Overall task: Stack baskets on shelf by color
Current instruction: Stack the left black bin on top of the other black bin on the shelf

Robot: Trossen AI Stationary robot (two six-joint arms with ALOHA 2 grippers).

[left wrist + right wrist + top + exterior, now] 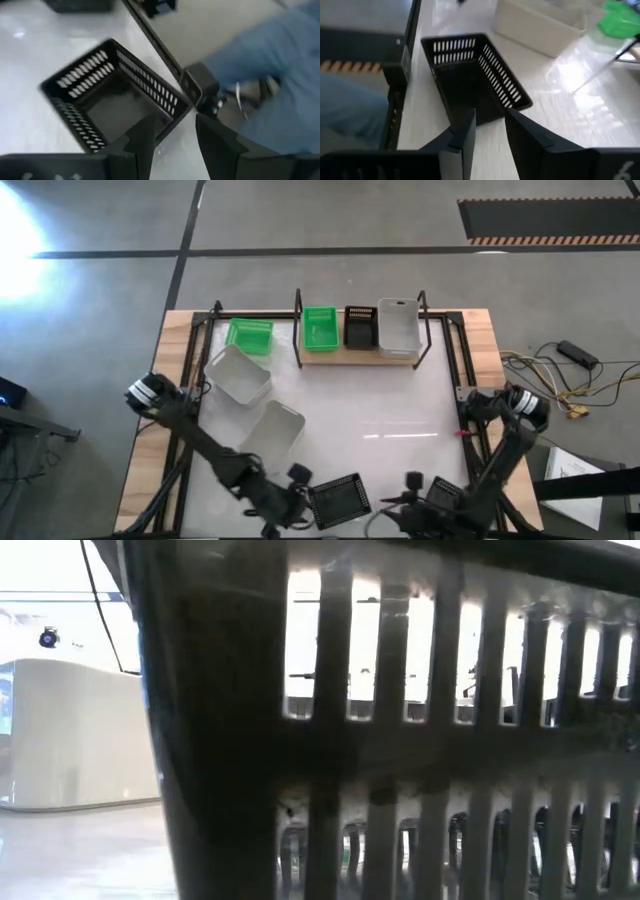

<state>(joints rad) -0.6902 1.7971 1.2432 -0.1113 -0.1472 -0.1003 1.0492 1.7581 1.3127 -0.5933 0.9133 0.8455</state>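
Left gripper (pixel 172 137): I am holding my fingers apart over the black basket (pixel 117 95) wall.
Right gripper (pixel 490 132): I am holding my fingers apart near it.

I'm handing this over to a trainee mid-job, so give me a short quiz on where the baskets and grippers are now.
1. How many baskets sit on the shelf?
2. True or false: the left gripper is shut on a green basket.
3. Off the shelf, which colours have two baskets? A green, B black, C white.

Key
1. Three: the shelf's green basket, its black basket and its white basket.
2. False: it is open at a corner of a loose black basket.
3. B and C: two loose black baskets, the far white basket and the near white basket.
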